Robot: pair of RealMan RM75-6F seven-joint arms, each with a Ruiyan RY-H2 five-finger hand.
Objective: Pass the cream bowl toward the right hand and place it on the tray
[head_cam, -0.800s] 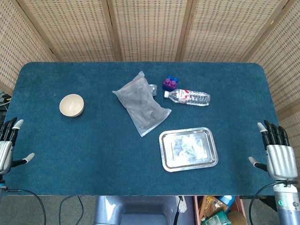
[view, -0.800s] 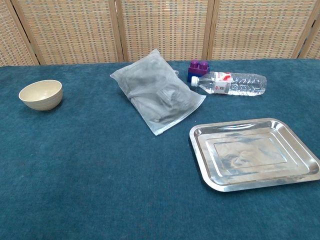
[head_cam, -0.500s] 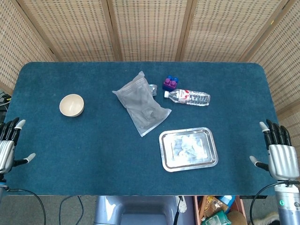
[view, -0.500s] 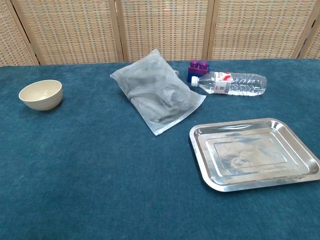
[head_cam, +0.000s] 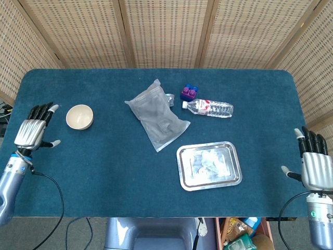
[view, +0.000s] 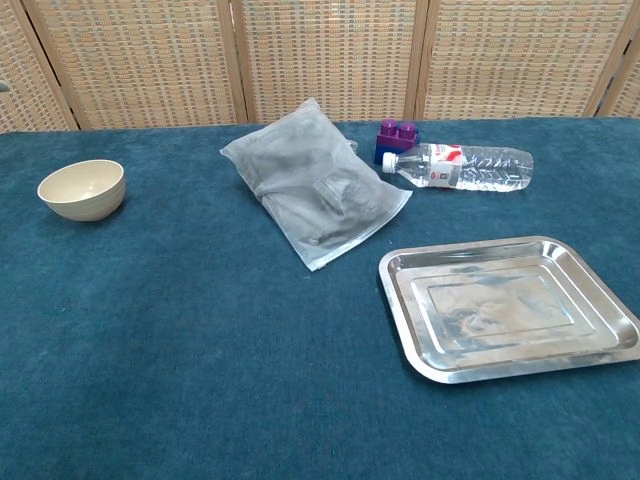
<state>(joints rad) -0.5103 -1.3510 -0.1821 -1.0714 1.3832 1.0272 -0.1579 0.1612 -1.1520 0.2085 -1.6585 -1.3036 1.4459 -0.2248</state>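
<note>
The cream bowl (head_cam: 79,116) (view: 82,189) stands upright and empty on the blue table at the left. My left hand (head_cam: 34,131) hovers open just left of the bowl, fingers apart, not touching it. The steel tray (head_cam: 209,165) (view: 505,306) lies empty near the table's front right. My right hand (head_cam: 314,164) is open at the table's right edge, far from the tray. Only a fingertip of my left hand shows in the chest view.
A clear plastic bag (head_cam: 156,115) (view: 315,185) lies mid-table between bowl and tray. Behind the tray lie a water bottle (head_cam: 208,108) (view: 462,166) and a purple-blue block (head_cam: 189,92) (view: 397,137). Wicker screens stand behind the table.
My left hand has left the table's front-left edge and moved forward to beside the bowl. My right hand has slid slightly forward, away from the front edge. Objects are unmoved.
</note>
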